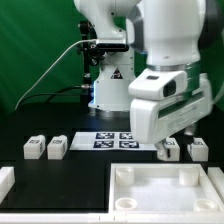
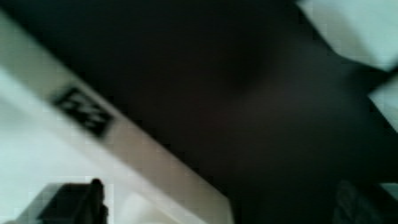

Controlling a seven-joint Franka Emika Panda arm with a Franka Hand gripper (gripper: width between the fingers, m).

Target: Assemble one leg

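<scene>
Several small white legs lie in a row on the black table in the exterior view: two at the exterior view's left and two at its right. My gripper hangs just above the nearer right-hand leg and partly hides it. In the blurred wrist view my gripper is open with nothing between its two dark fingertips. Blurred white shapes, possibly legs, show at one edge of the wrist view.
The marker board lies between the two pairs of legs; a white surface with one tag in the wrist view looks like the side of the tray-like piece. A large white tray-like piece with round sockets lies at the front. Another white part sits at the exterior view's front left.
</scene>
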